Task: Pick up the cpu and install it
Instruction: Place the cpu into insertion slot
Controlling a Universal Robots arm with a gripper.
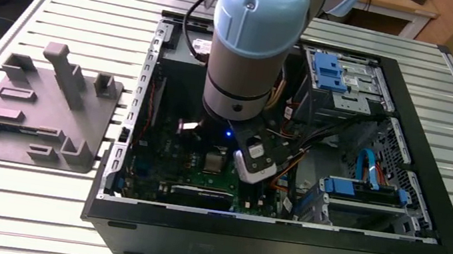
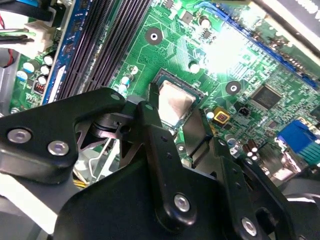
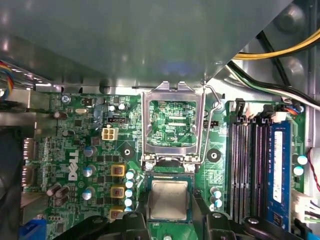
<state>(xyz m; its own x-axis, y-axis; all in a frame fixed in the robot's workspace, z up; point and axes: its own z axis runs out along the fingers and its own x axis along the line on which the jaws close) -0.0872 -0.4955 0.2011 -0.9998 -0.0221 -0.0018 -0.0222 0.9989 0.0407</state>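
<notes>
The cpu [image 3: 169,199], a small square chip with a silver top, lies flat in the dark socket on the green motherboard [image 3: 75,150]; the second wrist view shows the cpu [image 2: 176,101] there too. My gripper [image 3: 169,207] straddles it, its black fingers [image 2: 152,107] on two opposite sides, but it is part open, not shut on the cpu. The socket's metal retention frame [image 3: 172,125] stands flipped open just beyond the chip. In the exterior view the gripper [image 1: 244,160] is low inside the open computer case [image 1: 283,233].
Dark memory slots [image 3: 247,165] run beside the socket. Yellow and black cables [image 3: 280,50] cross the case above them. Blue drive bays [image 1: 339,70] sit toward the exterior view's right. A grey fixture plate [image 1: 32,105] with blocks lies on the slatted table at that view's left.
</notes>
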